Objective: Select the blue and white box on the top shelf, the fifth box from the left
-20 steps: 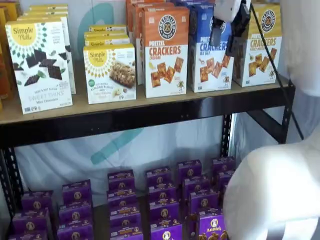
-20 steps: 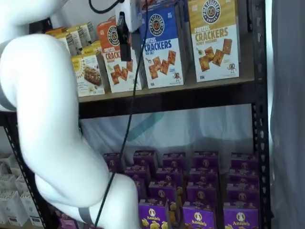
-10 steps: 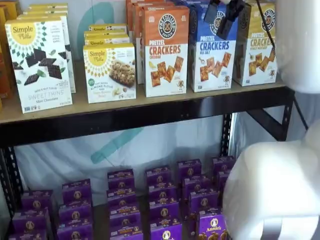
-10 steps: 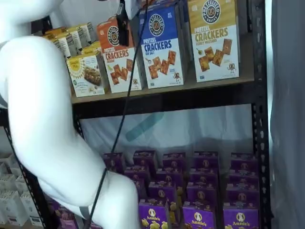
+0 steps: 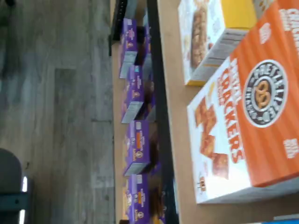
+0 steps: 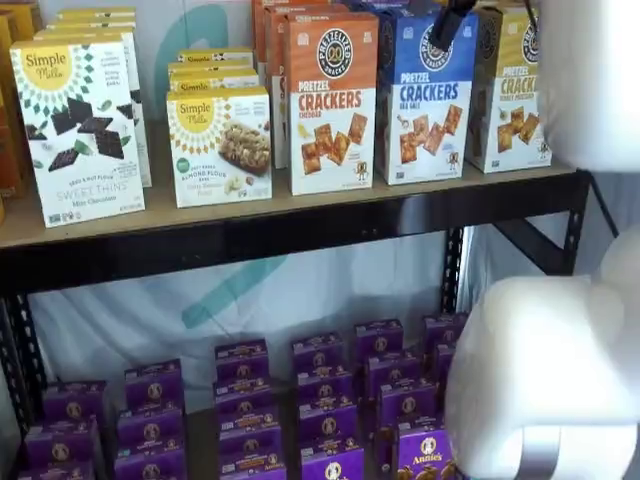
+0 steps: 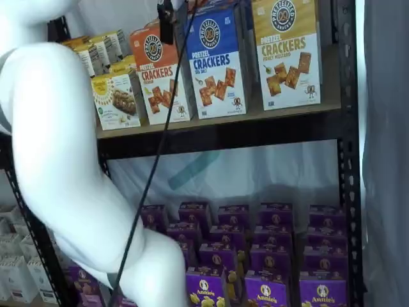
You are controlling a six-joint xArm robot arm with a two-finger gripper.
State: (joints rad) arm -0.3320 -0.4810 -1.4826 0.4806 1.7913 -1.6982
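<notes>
I see a grey wood-plank floor (image 5: 60, 116) below the rack, and a white sheet with a teal mark (image 6: 250, 290) hanging behind its black uprights (image 7: 348, 179).

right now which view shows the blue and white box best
A shelf view shows the blue and white box nearly whole, only a thin cable crossing it. In the other, a black finger of the hand covers its logo. The wrist view shows an orange box instead.

Arm (image 7: 57, 160): white, bulky links, fills near foreground in both shelf views, elbow low, forearm rising out of frame. Gripper (image 6: 450, 24): one black finger visible, hanging at upper edge; also seen (image 7: 167, 22). Jaws: gap not discernible. Black cable (image 7: 153, 166) trails down alongside arm.
</notes>
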